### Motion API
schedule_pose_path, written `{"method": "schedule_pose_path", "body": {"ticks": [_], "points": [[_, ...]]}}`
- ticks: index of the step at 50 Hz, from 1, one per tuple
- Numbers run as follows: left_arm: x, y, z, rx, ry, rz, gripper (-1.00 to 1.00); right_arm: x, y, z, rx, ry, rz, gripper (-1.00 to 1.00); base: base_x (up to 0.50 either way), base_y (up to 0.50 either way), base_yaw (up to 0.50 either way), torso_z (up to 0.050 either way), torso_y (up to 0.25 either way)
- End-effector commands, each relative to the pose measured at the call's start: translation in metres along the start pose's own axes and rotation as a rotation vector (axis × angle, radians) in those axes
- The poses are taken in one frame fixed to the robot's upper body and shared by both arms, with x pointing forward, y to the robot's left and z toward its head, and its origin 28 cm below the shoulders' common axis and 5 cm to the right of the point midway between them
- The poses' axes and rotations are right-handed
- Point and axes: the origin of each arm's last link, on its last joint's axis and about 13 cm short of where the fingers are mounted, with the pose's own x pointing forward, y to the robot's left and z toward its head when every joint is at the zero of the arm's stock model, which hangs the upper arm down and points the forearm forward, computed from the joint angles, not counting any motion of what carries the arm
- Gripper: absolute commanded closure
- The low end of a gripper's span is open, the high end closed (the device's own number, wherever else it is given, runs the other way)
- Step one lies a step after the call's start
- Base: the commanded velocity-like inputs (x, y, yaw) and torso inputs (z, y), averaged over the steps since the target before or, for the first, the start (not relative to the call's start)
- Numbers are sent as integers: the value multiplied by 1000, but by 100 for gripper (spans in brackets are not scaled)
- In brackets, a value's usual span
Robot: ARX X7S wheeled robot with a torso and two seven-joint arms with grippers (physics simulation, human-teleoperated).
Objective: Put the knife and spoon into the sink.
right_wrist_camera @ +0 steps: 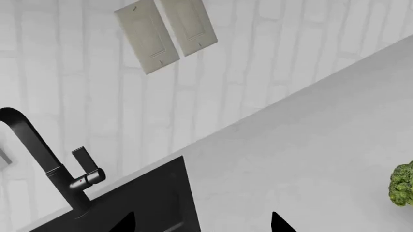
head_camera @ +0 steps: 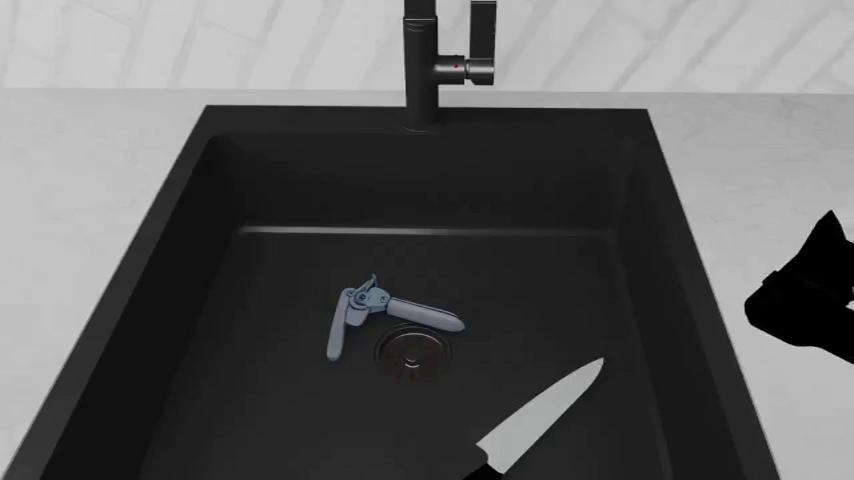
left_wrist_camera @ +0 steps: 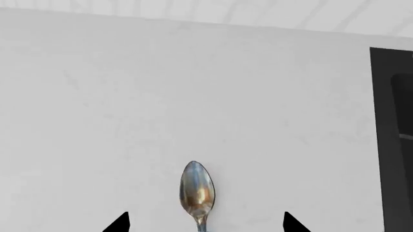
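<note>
The spoon (left_wrist_camera: 197, 189) lies flat on the white counter, its gold-tinted bowl just past my left gripper (left_wrist_camera: 206, 224). That gripper is open, and its fingertips (left_wrist_camera: 119, 223) stand wide on either side of the spoon's neck. The knife (head_camera: 541, 420) rests inside the black sink (head_camera: 160, 250), pale blade pointing toward the back right, its handle cut off by the frame edge. My right gripper (right_wrist_camera: 201, 224) is open and holds nothing. It hangs over the sink's rim (right_wrist_camera: 148, 193) and the counter. In the head view only the dark right arm (head_camera: 801, 295) shows.
A blue-grey hinged tool (head_camera: 380, 315) lies by the round drain (head_camera: 416, 350). The dark faucet (head_camera: 434, 60) stands at the sink's back rim. A green broccoli (right_wrist_camera: 403, 183) sits on the counter right of the sink. The sink's edge (left_wrist_camera: 387, 145) shows beside the spoon.
</note>
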Motion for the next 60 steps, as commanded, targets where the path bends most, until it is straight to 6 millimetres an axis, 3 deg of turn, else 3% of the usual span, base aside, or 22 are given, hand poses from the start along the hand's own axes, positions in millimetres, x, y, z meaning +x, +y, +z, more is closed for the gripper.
{"method": "schedule_pose_path", "body": {"ticks": [1,9,24,39,40,51,60], "points": [[31,-21,5,-6,50,-42,-100,3,0,-1,6,-5,-4,-100,0,0,0,0,0],[47,-26,-4,-58,114,-17,-100,4,-3,-4,11,-2,-13,-100,0,0,0,0,0],[64,-27,-43,-64,247,27,-100,7,-4,-6,23,-2,-11,-100,0,0,0,0,0],[72,-26,-56,-104,280,33,-100,7,-6,-4,34,-13,-16,-100,1,0,0,-1,0],[72,-26,-56,-103,277,32,100,7,-6,-4,36,-14,-17,-100,12,0,0,-10,0],[64,-26,-46,-27,165,62,100,6,-8,-6,44,-13,-25,-100,1,1,0,-1,0],[32,-37,4,119,-47,18,100,9,-6,-7,44,-10,-15,-100,0,0,0,0,0]]}}
